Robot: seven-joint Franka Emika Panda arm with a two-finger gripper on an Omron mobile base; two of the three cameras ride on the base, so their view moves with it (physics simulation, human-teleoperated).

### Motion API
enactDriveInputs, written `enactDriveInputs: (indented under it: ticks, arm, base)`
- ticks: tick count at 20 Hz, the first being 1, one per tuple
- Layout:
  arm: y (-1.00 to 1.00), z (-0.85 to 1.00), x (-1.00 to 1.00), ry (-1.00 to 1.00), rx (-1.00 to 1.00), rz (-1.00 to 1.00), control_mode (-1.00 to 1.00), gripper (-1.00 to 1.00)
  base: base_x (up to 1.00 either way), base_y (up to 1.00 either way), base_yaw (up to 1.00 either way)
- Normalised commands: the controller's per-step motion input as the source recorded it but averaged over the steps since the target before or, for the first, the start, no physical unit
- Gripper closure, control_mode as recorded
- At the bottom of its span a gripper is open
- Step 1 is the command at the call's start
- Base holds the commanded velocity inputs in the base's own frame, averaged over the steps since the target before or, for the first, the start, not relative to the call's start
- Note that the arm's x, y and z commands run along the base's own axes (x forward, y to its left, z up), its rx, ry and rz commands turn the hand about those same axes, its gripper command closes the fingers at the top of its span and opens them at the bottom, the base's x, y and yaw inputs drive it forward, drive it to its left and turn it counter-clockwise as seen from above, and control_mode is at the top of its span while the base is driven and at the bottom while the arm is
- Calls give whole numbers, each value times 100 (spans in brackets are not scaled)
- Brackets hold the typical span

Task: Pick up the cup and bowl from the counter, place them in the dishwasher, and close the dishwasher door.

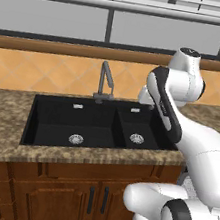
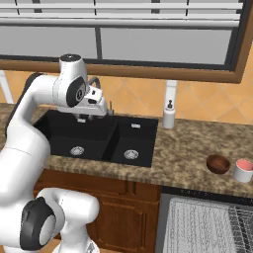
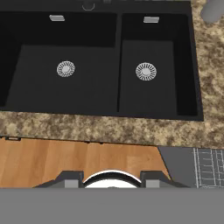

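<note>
The brown bowl (image 2: 218,163) and the white cup with the salmon-red face (image 2: 243,170) stand side by side on the granite counter (image 2: 183,148), far right of the black sink. Below them the dishwasher (image 2: 207,193) is open, and its grey wire rack (image 2: 202,225) shows. My gripper (image 2: 89,118) hangs in front of the sink, well left of both dishes. In the hand view the gripper (image 3: 111,178) is open with nothing between its fingertips (image 3: 70,177), looking down at the sink, the counter edge (image 3: 131,129) and a corner of the dishwasher rack (image 3: 210,166).
A black double sink (image 2: 99,138) with a grey faucet (image 1: 105,83) is cut into the counter. A white soap dispenser (image 2: 169,114) stands behind the sink's right end. Wooden cabinets (image 1: 67,196) run under the counter, and a window sill (image 2: 148,71) runs along the back wall.
</note>
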Motion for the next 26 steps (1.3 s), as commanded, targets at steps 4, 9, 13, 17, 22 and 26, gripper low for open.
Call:
enactDriveInputs:
  ticks: [4, 9, 13, 17, 22, 26]
  arm:
    - [-39, -5, -5, 0, 0, 0, -100, -100]
    - [-100, -26, 20, 8, -8, -1, -100, -100]
    - [-100, -12, -2, 2, -15, -8, -100, -100]
    - [-100, -14, -14, 2, -10, -13, -100, -100]
    - [-100, -29, -1, 8, -4, -6, -100, -100]
    - [-100, -10, 1, 6, 0, 0, -100, -100]
  base:
    - [0, 0, 0]
    - [0, 0, 0]
    - [0, 0, 0]
    - [0, 0, 0]
    - [0, 0, 0]
    - [0, 0, 0]
